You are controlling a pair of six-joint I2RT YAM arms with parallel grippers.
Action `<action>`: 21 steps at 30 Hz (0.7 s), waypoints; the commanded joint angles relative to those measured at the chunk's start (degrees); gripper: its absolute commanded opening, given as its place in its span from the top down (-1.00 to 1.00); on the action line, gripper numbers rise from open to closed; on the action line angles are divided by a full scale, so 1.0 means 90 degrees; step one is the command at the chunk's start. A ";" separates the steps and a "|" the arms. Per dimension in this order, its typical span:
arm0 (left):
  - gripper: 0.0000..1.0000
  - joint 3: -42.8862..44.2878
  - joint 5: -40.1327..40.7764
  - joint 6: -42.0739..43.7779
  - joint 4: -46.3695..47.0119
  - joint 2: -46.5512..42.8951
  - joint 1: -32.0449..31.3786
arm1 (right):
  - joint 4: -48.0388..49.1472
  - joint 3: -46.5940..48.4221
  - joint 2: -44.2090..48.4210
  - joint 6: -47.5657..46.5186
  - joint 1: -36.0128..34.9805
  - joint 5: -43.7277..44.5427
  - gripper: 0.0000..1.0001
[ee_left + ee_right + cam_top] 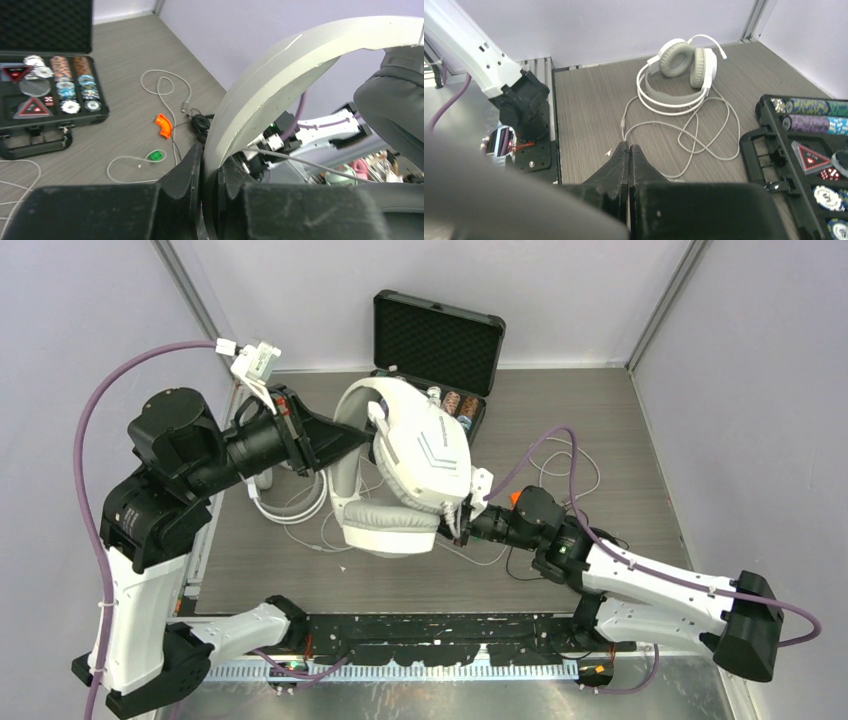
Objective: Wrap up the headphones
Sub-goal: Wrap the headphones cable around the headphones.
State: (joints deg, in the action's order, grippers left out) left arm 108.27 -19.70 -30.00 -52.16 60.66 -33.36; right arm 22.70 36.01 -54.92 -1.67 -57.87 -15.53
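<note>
A large white pair of headphones [415,465] hangs in the air over the table's middle. My left gripper [365,435] is shut on its white headband [270,80], which is pinched between the black fingers [192,165]. My right gripper [460,525] sits just under the lower ear cup, jaws shut [629,146]. A thin grey cable [310,163] runs taut from its tips in the left wrist view. A second white pair [679,75] lies on the table with its cable [704,135] in loose loops. A black cable bundle [200,121] lies near my right arm.
An open black case [440,345] of poker chips stands at the back, also in the right wrist view [769,150]. An orange piece [163,125], a green piece [157,156] and a loose white cable [165,90] lie on the grey table. Purple walls enclose three sides.
</note>
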 commanded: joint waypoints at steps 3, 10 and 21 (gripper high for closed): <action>1.00 -0.0408 -0.1120 -0.0292 0.0777 -0.0286 0.0007 | 0.0612 0.0838 -0.0436 -0.0148 0.0044 0.0220 0.99; 1.00 -0.1060 -0.1930 0.0254 0.0410 -0.0576 0.0006 | 0.0465 0.1371 -0.0971 -0.0147 0.0244 0.0318 0.99; 1.00 -0.1839 -0.2987 0.1066 0.0065 -0.0306 0.0009 | 0.0136 0.1909 -0.1271 0.0383 0.1368 -0.0384 0.99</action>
State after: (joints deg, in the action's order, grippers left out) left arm 92.07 -38.09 -22.39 -52.01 57.34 -33.28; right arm 23.57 50.09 -66.92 -0.60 -47.99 -17.04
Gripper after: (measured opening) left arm 0.113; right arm 0.020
